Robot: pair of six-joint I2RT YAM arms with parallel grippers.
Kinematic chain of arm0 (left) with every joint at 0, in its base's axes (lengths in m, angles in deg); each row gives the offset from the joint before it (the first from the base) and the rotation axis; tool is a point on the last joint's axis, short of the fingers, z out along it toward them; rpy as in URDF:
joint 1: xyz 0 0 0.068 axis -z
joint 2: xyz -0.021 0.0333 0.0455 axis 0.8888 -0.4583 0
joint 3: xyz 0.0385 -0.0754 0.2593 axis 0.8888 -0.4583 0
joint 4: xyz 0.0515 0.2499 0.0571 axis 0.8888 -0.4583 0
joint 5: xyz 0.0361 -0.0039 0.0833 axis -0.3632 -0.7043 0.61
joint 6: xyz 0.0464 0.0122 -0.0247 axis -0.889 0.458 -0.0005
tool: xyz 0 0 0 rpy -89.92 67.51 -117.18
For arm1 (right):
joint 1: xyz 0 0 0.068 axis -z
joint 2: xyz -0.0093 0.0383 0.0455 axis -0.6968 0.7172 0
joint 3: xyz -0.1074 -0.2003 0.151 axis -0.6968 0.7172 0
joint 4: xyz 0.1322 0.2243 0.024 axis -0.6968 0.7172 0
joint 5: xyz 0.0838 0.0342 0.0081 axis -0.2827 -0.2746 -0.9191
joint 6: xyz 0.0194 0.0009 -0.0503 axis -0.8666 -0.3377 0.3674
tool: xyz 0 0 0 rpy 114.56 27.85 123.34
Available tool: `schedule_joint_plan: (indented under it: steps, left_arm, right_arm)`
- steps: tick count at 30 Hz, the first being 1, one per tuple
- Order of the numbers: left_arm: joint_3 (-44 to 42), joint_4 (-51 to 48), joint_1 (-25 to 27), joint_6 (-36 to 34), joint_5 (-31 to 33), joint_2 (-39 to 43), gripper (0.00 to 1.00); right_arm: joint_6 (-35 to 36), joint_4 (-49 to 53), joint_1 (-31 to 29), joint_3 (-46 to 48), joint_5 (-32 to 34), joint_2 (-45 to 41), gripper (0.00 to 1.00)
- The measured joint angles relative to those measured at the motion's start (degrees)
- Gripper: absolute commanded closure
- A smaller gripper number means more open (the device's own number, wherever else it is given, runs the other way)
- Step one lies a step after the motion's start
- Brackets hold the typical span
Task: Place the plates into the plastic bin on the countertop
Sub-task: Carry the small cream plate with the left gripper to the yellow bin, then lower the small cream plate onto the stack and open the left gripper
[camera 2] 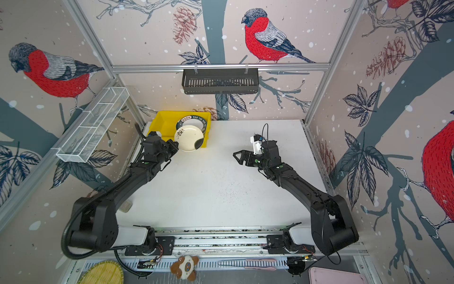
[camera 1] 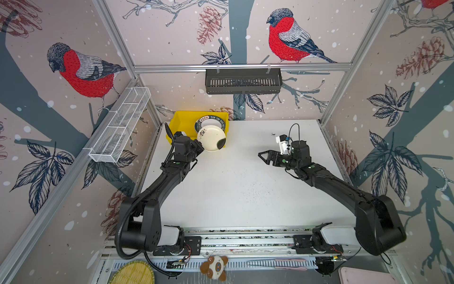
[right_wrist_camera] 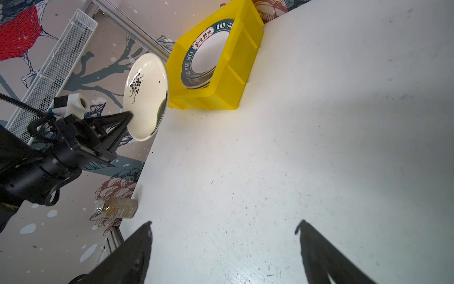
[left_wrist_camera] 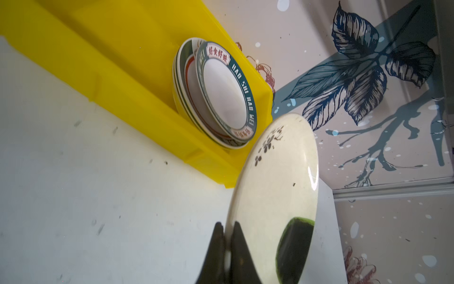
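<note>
A cream plate point(camera 1: 211, 141) point(left_wrist_camera: 277, 184) with a small dark flower motif and a dark green patch hangs tilted over the near right corner of the yellow plastic bin point(camera 1: 181, 120) point(camera 2: 162, 123) point(left_wrist_camera: 122, 73). My left gripper point(camera 1: 201, 147) point(left_wrist_camera: 227, 225) point(right_wrist_camera: 130, 114) is shut on its rim. A stack of plates point(camera 1: 213, 120) point(left_wrist_camera: 226, 98) point(right_wrist_camera: 204, 56) lies in the bin's right half, topped by a white plate with a dark green lettered rim. My right gripper point(camera 1: 261, 157) point(right_wrist_camera: 224, 223) is open and holds nothing above the white countertop point(camera 1: 233, 184), right of the middle.
A black slotted basket point(camera 1: 243, 81) hangs on the back rail and a white wire-mesh basket point(camera 1: 122, 123) on the left wall. A small jar point(right_wrist_camera: 118, 207) lies at the countertop's left edge. Below the front rail are a bamboo disc point(camera 1: 134, 273), a plush toy point(camera 1: 215, 266) and a pink tray point(camera 1: 363, 276).
</note>
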Motion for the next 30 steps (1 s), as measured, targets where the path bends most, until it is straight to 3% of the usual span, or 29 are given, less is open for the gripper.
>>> schedule_joint_plan:
  steps: [5,13,22,30]
  left_arm:
    - [10.91,1.36,-2.86,-1.46,1.14,-11.65,1.0]
    - [27.47,-0.52,-3.23,-3.19,0.81,-26.88,1.0]
    - [39.54,-6.88,-2.54,-6.78,2.69,-35.23,1.0]
    - [42.29,-11.1,-0.92,-10.49,5.4,-37.07,1.0]
  right_arm:
    - [0.42,1.03,2.4,0.02,-0.09,-0.76,0.07]
    - [1.46,2.6,5.9,1.14,-0.09,-1.25,0.07]
    - [1.64,3.52,7.67,2.36,-0.07,-2.43,0.07]
    - [2.97,5.62,10.29,2.67,0.0,-2.43,0.07]
